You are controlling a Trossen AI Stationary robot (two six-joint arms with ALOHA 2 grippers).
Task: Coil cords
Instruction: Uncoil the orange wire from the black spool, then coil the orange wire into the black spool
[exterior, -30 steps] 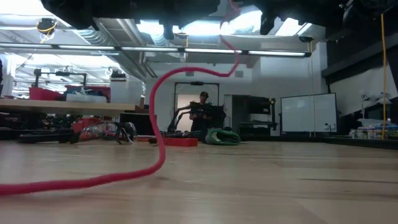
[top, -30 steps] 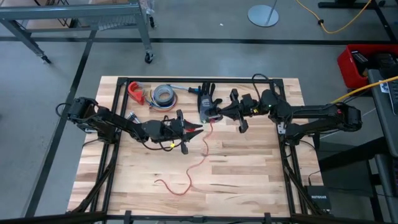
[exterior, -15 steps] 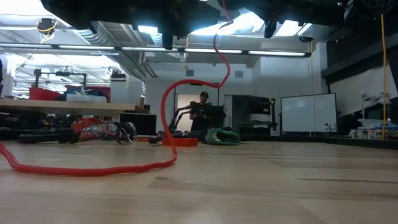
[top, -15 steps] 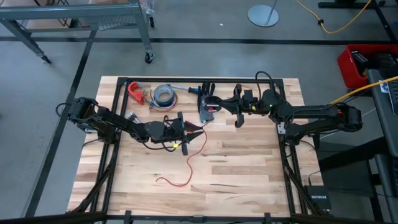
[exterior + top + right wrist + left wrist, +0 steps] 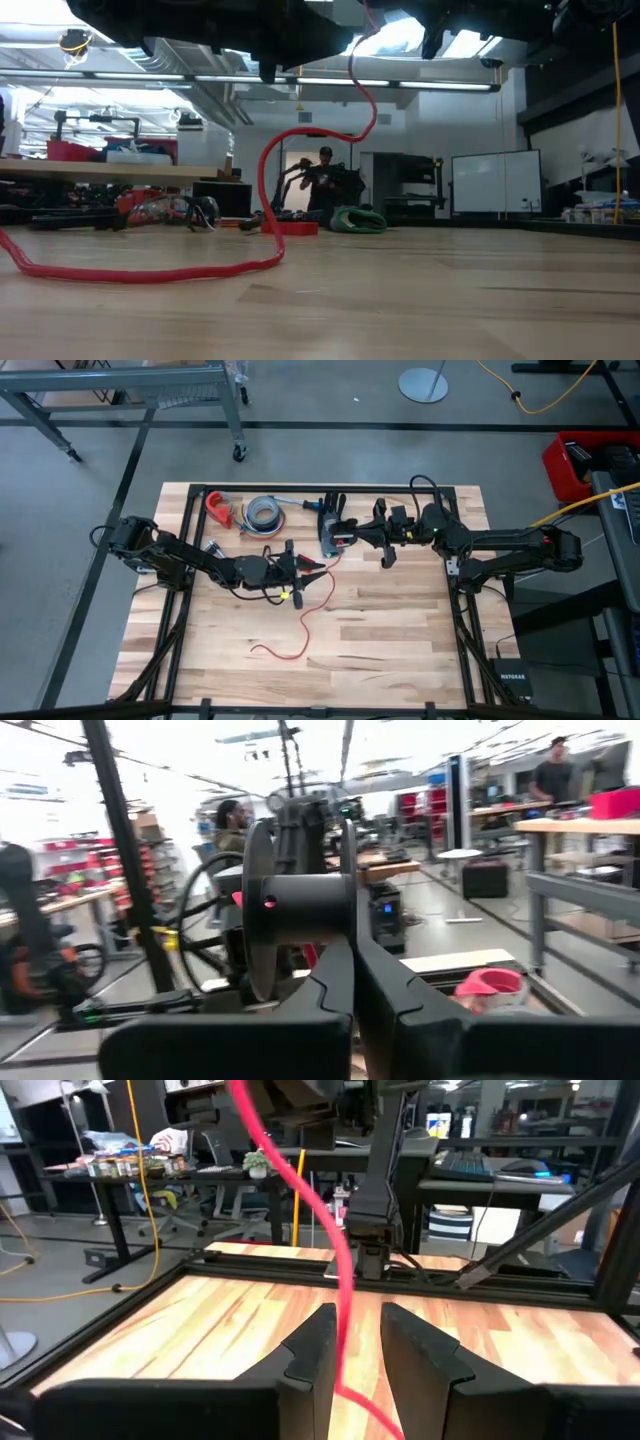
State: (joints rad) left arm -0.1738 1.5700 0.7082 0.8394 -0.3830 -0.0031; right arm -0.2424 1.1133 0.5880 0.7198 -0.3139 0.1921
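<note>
A thin red cord (image 5: 312, 615) hangs from a black spool in my right gripper (image 5: 347, 540), which is shut above the table's far middle, beside a black glove (image 5: 331, 520). The cord (image 5: 335, 1250) drops through the gap of my left gripper (image 5: 360, 1345), whose fingers stand a little apart on either side of it. That gripper (image 5: 318, 568) points level toward the right arm. Below it the cord arches down (image 5: 300, 135), and its lower stretch (image 5: 150, 272) lies curved on the wood, with the free end toward the near left. My right gripper is shut on the spool's rim. Its own wrist view shows the place of contact. The cord hangs slack below the fingers. My left gripper has the cord running close along one finger (image 5: 318, 1342). I cannot tell whether they touch.
A grey tape roll (image 5: 263, 512) and a red clamp (image 5: 218, 508) lie at the far left, near the glove. A black metal frame (image 5: 460, 560) borders the table. Bare wood (image 5: 390, 640) spreads on the near right. A person stands far back in the room (image 5: 325, 185).
The cord's lower loop has slid a little along the table toward the far edge, and more of it now lies on the wood. The hanging part arches tighter under the grippers. Most of this came in the first half second.
</note>
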